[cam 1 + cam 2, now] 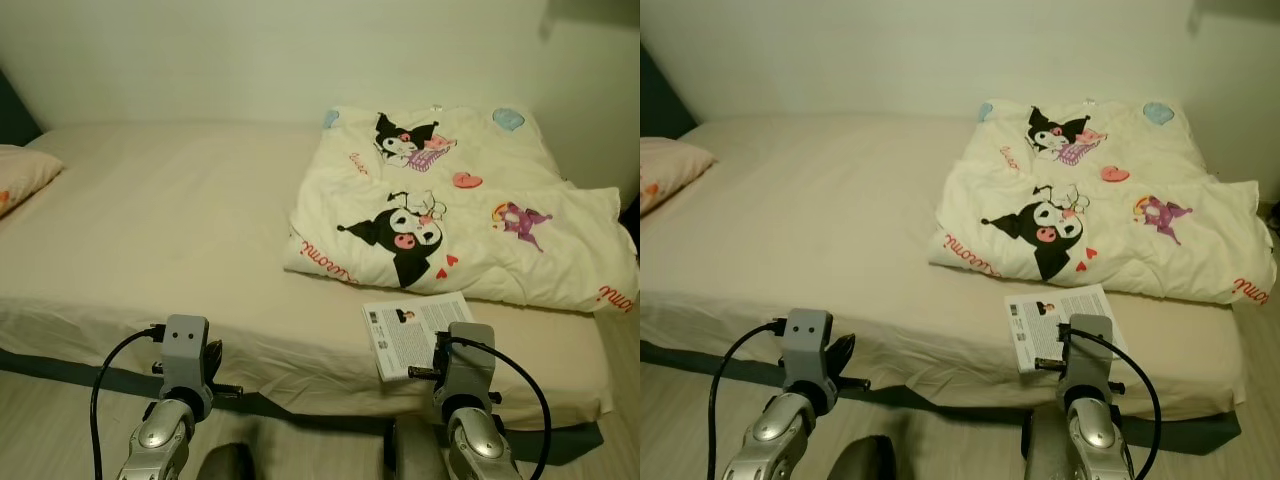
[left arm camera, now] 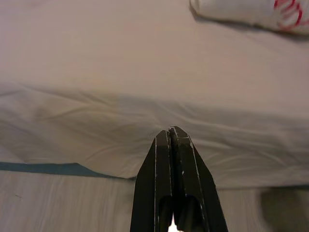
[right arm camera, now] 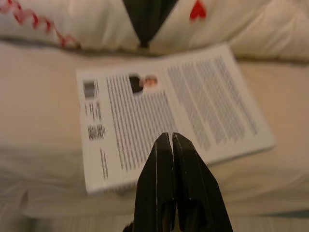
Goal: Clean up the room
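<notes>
A white book (image 1: 410, 331) lies back cover up near the bed's front edge, below a folded cream quilt (image 1: 470, 205) printed with cartoon figures. The book (image 3: 169, 113) is close ahead of my right gripper (image 3: 172, 137), which is shut and empty, held just short of the bed edge. My right wrist (image 1: 468, 372) sits low in front of the book. My left gripper (image 2: 170, 131) is also shut and empty, pointing at the side of the mattress, with its wrist (image 1: 184, 365) to the left.
The bed (image 1: 180, 230) has a cream sheet and a dark base band (image 1: 70, 372). A pillow (image 1: 20, 175) lies at its far left. A pale wall stands behind the bed. Light wooden floor (image 2: 58, 203) runs along the front.
</notes>
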Controlling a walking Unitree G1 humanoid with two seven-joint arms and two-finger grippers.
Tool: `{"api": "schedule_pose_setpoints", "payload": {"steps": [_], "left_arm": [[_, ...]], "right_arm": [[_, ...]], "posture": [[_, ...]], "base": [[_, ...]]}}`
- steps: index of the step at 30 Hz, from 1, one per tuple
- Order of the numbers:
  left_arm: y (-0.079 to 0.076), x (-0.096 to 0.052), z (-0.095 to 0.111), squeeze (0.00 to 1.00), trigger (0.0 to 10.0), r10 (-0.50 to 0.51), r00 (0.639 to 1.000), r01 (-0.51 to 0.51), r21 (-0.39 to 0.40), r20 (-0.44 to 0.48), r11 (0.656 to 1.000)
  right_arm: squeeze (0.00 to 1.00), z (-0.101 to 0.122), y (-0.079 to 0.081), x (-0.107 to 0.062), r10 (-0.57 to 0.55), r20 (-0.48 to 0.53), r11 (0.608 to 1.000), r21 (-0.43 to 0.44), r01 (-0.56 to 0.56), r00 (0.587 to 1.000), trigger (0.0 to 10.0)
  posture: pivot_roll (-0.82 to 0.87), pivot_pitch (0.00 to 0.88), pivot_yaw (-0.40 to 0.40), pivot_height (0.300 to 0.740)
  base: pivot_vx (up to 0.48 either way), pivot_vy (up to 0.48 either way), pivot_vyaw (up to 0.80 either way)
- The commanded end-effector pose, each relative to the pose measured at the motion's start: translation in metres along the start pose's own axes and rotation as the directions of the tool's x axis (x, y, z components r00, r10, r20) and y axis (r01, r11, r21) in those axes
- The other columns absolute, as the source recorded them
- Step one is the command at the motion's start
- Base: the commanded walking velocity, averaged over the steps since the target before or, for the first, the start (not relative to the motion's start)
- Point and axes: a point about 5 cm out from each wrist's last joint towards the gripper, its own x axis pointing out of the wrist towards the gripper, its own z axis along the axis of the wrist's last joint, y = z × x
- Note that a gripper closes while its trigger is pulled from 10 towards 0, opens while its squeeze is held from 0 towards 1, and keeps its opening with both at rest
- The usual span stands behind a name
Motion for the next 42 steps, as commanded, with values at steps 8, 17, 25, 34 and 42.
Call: {"api": "schedule_pose_setpoints", "payload": {"steps": [8, 17, 25, 34, 42], "left_arm": [[0.003, -0.004, 0.000, 0.00, 10.0, -0.048, 0.999, 0.049, 0.037, -0.014, 0.998], [0.002, -0.007, 0.005, 0.00, 10.0, -0.150, 0.989, 0.150, 0.090, 0.002, 0.985], [-0.005, -0.008, 0.012, 0.00, 10.0, -0.296, 0.955, 0.290, 0.214, -0.004, 0.933], [-0.012, -0.007, 0.012, 0.00, 10.0, -0.348, 0.938, 0.341, 0.241, -0.017, 0.908], [-0.012, -0.004, 0.009, 0.00, 10.0, -0.330, 0.944, 0.323, 0.254, -0.015, 0.912]], "right_arm": [[0.00, -0.005, 0.006, -0.004, -0.011, -0.037, 0.995, 0.098, 0.015, 0.999, 10.0], [1.00, -0.006, 0.014, -0.008, 0.043, -0.060, 0.910, 0.414, -0.014, 0.997, 10.0], [1.00, -0.015, 0.020, -0.005, 0.048, -0.105, 0.749, 0.661, 0.033, 0.993, 10.0], [0.00, -0.022, 0.015, 0.001, 0.009, -0.173, 0.715, 0.690, 0.115, 0.985, 10.0], [0.00, -0.018, 0.012, 0.020, -0.011, -0.195, 0.718, 0.681, 0.144, 0.981, 10.0]], "posture": [[-0.12, 0.216, 0.085, 0.562], [-0.10, 0.242, 0.097, 0.562], [-0.09, 0.257, 0.125, 0.562], [-0.10, 0.244, 0.131, 0.562], [-0.11, 0.232, 0.127, 0.562]], "base": [[0.000, 0.000, 0.00], [0.000, 0.000, 0.00], [0.000, 0.000, 0.00], [0.000, 0.000, 0.00], [0.000, 0.000, 0.00]]}}
